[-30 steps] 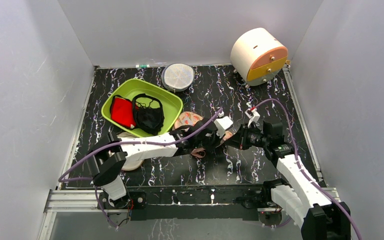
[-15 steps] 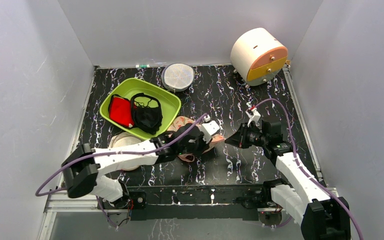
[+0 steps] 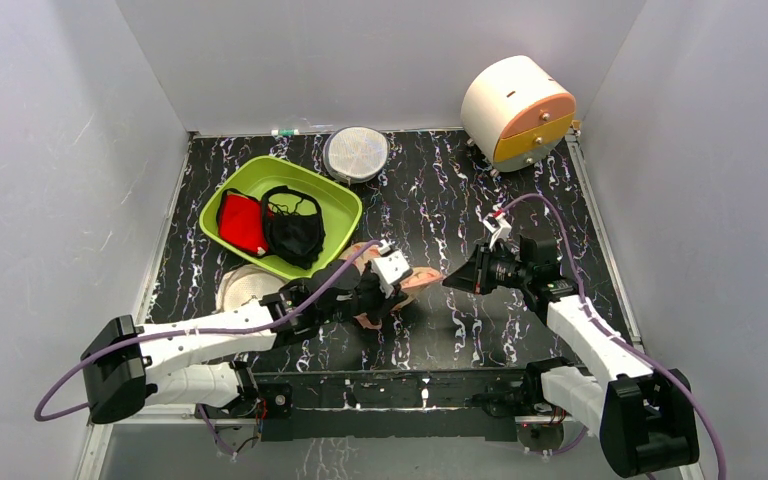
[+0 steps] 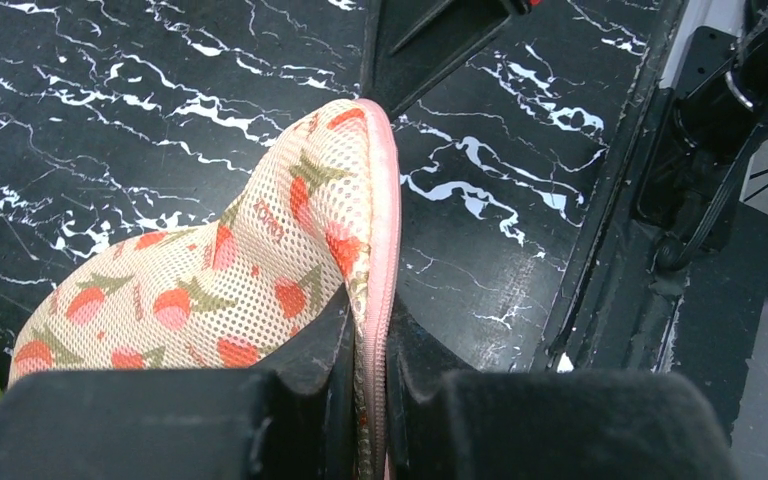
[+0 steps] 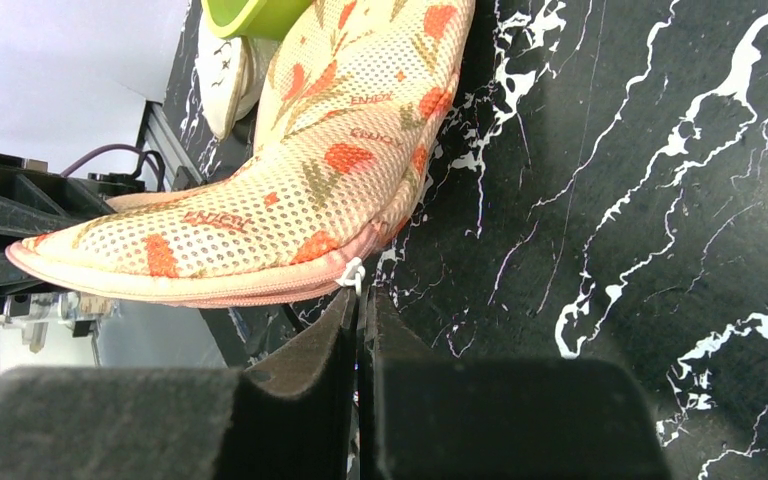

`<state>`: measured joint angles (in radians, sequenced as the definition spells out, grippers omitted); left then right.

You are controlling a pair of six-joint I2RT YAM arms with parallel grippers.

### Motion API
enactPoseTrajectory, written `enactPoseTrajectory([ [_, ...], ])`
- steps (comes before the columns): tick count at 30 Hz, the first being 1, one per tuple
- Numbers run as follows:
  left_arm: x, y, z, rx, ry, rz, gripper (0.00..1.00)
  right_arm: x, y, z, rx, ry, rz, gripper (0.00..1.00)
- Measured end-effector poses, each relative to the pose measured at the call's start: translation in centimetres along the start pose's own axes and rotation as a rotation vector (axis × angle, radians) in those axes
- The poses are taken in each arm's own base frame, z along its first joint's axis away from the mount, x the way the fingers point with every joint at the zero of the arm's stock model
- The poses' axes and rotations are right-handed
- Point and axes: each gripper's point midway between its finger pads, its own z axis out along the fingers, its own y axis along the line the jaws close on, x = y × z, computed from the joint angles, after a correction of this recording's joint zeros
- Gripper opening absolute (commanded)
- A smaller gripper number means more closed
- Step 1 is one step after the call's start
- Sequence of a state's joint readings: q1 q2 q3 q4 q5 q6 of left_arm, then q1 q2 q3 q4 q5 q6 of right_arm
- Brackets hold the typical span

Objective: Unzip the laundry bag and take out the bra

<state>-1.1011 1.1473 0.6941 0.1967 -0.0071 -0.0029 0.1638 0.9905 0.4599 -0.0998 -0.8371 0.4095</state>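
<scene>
table (image 3: 430,190): black marbled | on it: green tray (image 3: 340,205), mesh disc (image 3: 356,153), cream disc (image 3: 240,288), drum (image 3: 515,100), laundry bag (image 3: 420,278)

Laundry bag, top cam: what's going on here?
Both arms are on the laundry bag mid-table. The left gripper is clamped across its pink zipped rim. The right gripper is shut on the small white zip pull at the bag's end. The zip looks closed along the rim that shows and nothing from inside is visible, so unzipping has not visibly begun. Behind, a green tray holds a red garment and a black bra.
</scene>
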Motion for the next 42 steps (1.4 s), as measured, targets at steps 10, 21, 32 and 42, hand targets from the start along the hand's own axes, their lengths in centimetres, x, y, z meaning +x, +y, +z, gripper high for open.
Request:
enactPoseTrajectory([
  [10,-0.7,-1.2,-0.4,0.072,-0.063,0.000,0.00,0.1,-0.6,0.7,-0.018,0.001,0.010,0.00],
  [21,-0.8,-1.7,-1.2,0.107,-0.106,-0.004,0.00,-0.2,-0.3,0.8,-0.021,-0.002,0.003,0.00],
  [32,-0.4,-0.5,3.6,0.024,-0.003,-0.065,0.00,-7.7,-1.1,-3.1,0.326,-0.222,-0.057,0.67],
  [42,1.9,-1.8,12.6,0.064,0.119,-0.088,0.20,-14.0,1.8,-8.9,0.498,-0.455,-0.193,0.77],
])
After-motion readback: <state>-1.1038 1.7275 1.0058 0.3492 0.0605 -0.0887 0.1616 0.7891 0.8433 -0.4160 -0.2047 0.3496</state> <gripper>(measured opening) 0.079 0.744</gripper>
